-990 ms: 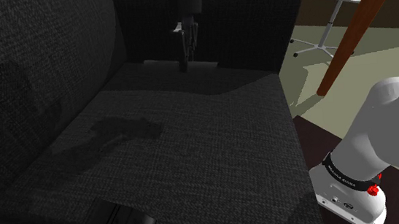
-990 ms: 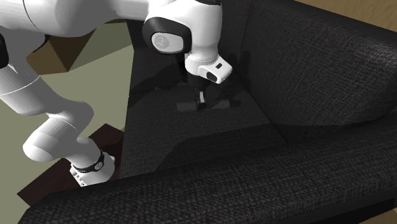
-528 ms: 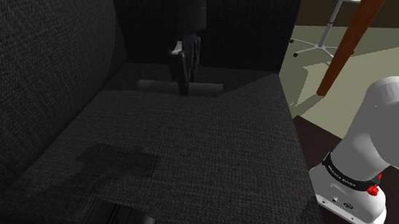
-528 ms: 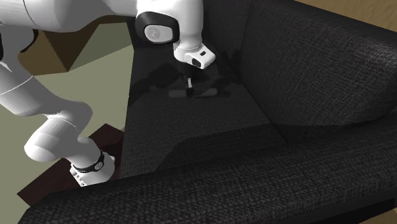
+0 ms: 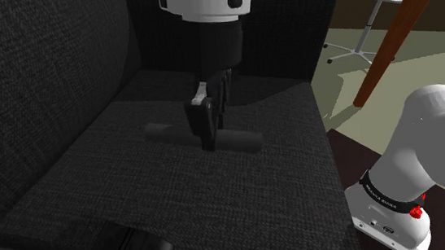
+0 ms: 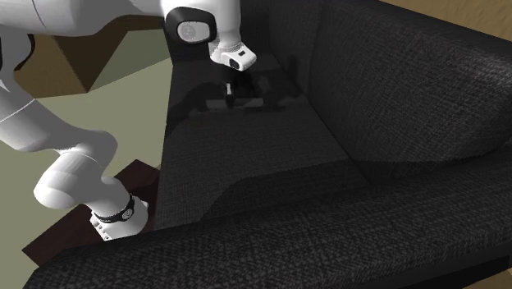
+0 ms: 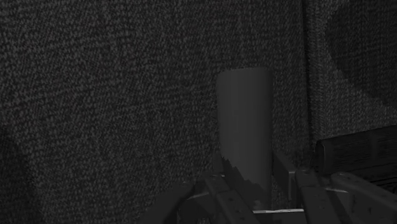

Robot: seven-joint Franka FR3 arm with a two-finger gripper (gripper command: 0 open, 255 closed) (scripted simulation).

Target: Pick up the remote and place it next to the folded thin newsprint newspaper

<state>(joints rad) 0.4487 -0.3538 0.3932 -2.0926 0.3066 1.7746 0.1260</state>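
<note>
Shoulder view: the black hand [image 5: 207, 133] points down over the coarse-woven dark sofa seat [image 5: 251, 199]. It pinches the middle of the remote [image 5: 242, 140], a slim dark grey bar with rounded ends, lying crosswise. Second exterior view: the hand [image 6: 231, 97] grips the remote [image 6: 254, 103] near the seat's far end, beside the padded backrest [image 6: 394, 90]. Wrist view: the smooth, round-ended remote [image 7: 245, 121] juts from between the fingers [image 7: 221, 191].

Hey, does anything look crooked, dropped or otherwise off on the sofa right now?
Nothing stands out. The gripper is shut on the dark grey remote near its middle, with both ends sticking out about evenly over the dark sofa seat. Nothing looks spilled or damaged.
</note>
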